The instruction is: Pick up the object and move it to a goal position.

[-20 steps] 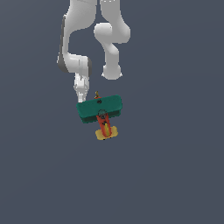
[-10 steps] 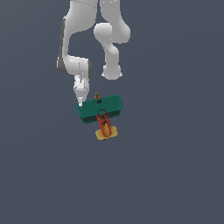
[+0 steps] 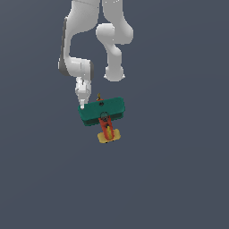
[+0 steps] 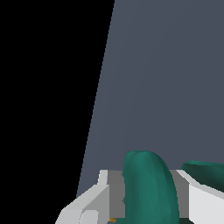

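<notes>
Close up, a toy airplane's teal wing (image 4: 148, 188) sits clamped between the gripper's (image 4: 144, 197) white fingers (image 4: 83, 210). Farther off, the airplane (image 3: 102, 114) rests on the surface at the white arm's (image 3: 78, 49) end, yellow tail (image 3: 108, 135) lowest.

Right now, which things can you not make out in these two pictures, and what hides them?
- Gripper, exterior view: too small, partly behind the teal wing; open or shut is unclear.
- Fingers, wrist view: cut off by the picture edge; contact with the wing between them is uncertain.
- Airplane's red fuselage and yellow tail: outside the wrist view.
- Goal position: no marker in either view.
</notes>
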`<state>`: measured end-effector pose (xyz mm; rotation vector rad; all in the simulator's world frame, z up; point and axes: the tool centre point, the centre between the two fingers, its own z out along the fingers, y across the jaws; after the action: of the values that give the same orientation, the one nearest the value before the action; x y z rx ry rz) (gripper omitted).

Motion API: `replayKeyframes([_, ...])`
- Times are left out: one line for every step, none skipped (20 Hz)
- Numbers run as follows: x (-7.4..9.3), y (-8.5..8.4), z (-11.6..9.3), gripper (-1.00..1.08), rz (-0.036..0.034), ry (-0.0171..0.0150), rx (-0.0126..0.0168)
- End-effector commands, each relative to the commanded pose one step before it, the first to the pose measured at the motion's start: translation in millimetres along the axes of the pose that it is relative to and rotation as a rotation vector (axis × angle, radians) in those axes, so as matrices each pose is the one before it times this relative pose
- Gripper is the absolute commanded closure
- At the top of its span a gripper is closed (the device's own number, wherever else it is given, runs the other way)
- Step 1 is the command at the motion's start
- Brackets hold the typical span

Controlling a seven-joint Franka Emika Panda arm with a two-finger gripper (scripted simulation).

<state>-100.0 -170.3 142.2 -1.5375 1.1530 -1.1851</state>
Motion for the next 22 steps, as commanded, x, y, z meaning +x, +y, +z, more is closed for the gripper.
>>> replayKeyframes([0.05, -0.61, -0.09, 1.08, 0.00014, -0.00056, -0.00062])
replayKeyframes([0.51, -1.21, -0.13, 1.08, 0.00000, 0.00000, 0.00000])
replayKeyframes([0.72, -1.69, -0.18, 1.08, 0.00000, 0.00000, 0.00000])
replayKeyframes([0.80, -1.85, -0.02, 1.08, 0.00017, -0.00033, -0.00058])
replayKeyframes([1.13, -2.63, -0.25, 1.08, 0.00000, 0.00000, 0.00000])
replayKeyframes([1.33, -3.09, -0.28, 1.08, 0.00000, 0.00000, 0.00000])
replayKeyframes([1.54, -3.54, -0.31, 1.08, 0.00000, 0.00000, 0.00000])
replayKeyframes([1.56, -3.80, -0.15, 1.08, -0.00029, -0.00026, -0.00057])
replayKeyframes([1.94, -4.43, -0.35, 1.08, 0.00000, 0.00000, 0.00000])
replayKeyframes([2.14, -4.87, -0.36, 1.08, 0.00000, 0.00000, 0.00000])
replayKeyframes([2.29, -5.17, -0.35, 1.08, 0.00000, 0.00000, 0.00000])
replayKeyframes([2.15, -4.79, -0.30, 1.08, 0.00000, 0.00000, 0.00000])
replayKeyframes([1.95, -4.31, -0.23, 1.08, 0.00000, 0.00000, 0.00000])
replayKeyframes([1.76, -3.84, -0.17, 1.08, 0.00000, 0.00000, 0.00000])
replayKeyframes([1.58, -3.37, -0.11, 1.08, 0.00000, 0.00000, 0.00000])
replayKeyframes([1.39, -2.91, -0.05, 1.08, 0.00000, 0.00000, 0.00000])
replayKeyframes([1.20, -2.45, 0.00, 1.08, 0.00000, 0.00000, 0.00000])
replayKeyframes([1.20, -2.24, -0.22, 1.08, -0.00003, 0.00044, 0.00053])
replayKeyframes([0.80, -1.54, 0.05, 1.08, 0.00000, 0.00000, 0.00000])
replayKeyframes([0.58, -1.10, 0.06, 1.08, 0.00000, 0.00000, 0.00000])
replayKeyframes([0.50, -0.89, -0.18, 1.08, 0.00018, 0.00023, 0.00062])
replayKeyframes([0.12, -0.22, 0.02, 1.08, 0.00000, 0.00000, 0.00000])
